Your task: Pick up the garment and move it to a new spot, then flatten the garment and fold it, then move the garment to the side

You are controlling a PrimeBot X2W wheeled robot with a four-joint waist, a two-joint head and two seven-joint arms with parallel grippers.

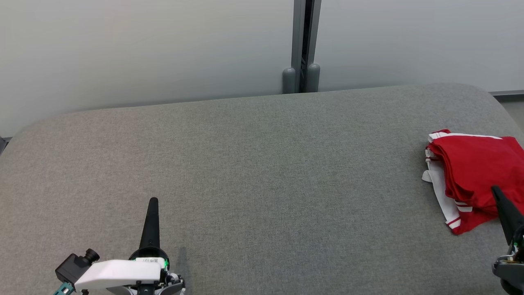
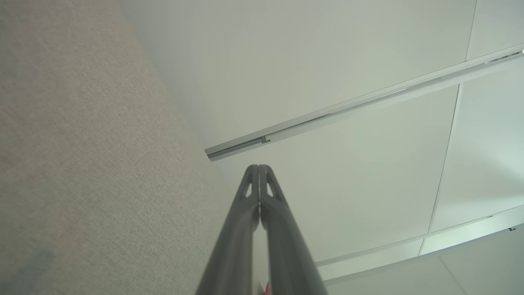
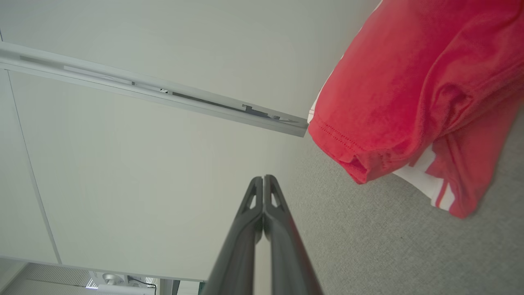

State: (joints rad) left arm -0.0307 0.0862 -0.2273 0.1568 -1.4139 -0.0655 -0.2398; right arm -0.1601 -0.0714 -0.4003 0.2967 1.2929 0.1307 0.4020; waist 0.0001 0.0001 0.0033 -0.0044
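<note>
Grey woven cloth covers the surface [image 1: 262, 172], and it looks grippy enough that fabric dragged across it will catch rather than slide.

At the lower left of the head view the left pincer [image 1: 153, 201] points up the frame. Its wrist view shows the fingers pressed together with nothing between them [image 2: 258, 169].

The middle of the frame is bare grey from the near edge to the rounded far edge under the wall [image 1: 163, 49]. This is the widest room for spreading and folding, well apart from every edge.

At the right the garment [image 1: 479, 164] lies in a layered red stack with white trim, near the right rim, and the frame cuts it off. It looks like thin, light, limp jersey that will sag and unfold when lifted. I judge a pinch on one layer would pull that layer alone. The better hold is the stitched hem or the thick fold showing in the right wrist view [image 3: 409, 82].

At the lower right the right pincer [image 1: 496, 190] overlaps the garment's near corner. I cannot tell whether it touches. Its fingers are closed on nothing [image 3: 263, 179]. The garment is already folded and set at the side, so no lift is needed.
</note>
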